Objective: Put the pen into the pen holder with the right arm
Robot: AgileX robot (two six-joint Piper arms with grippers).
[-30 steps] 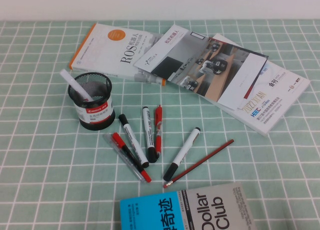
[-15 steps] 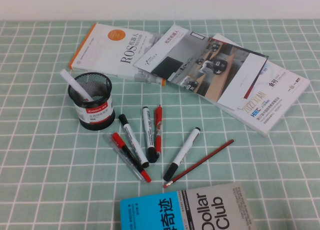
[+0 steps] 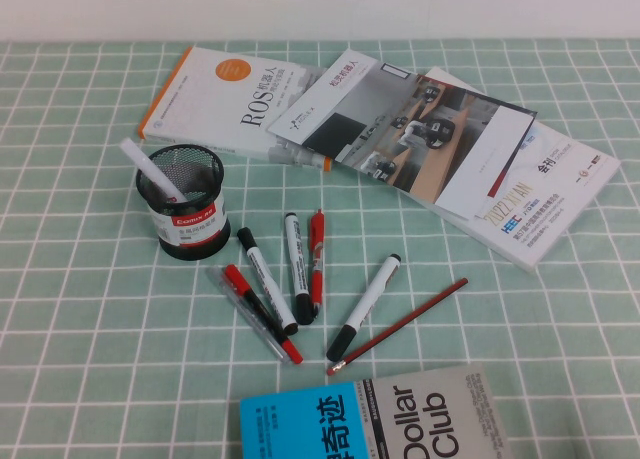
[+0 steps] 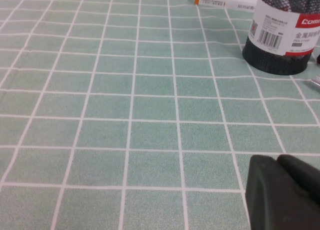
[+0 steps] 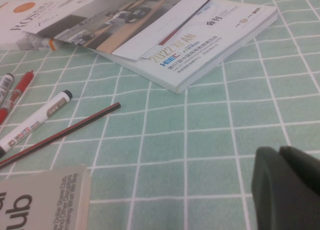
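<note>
The black wire-mesh pen holder (image 3: 183, 211) stands on the left part of the checked cloth; it also shows in the left wrist view (image 4: 285, 29). The slim white pen (image 3: 147, 166) stands in it, leaning out over the rim to the left. My left gripper (image 4: 278, 160) is shut and empty, low over bare cloth some way from the holder. My right gripper (image 5: 279, 151) is shut and empty over bare cloth, well apart from the loose pens. Neither arm shows in the high view.
Black-capped white markers (image 3: 265, 279) (image 3: 365, 292), red pens (image 3: 316, 257) and a red-black pencil (image 3: 400, 324) lie right of the holder. Books and magazines (image 3: 420, 139) lie at the back. A blue-and-grey book (image 3: 375, 419) lies at the front edge.
</note>
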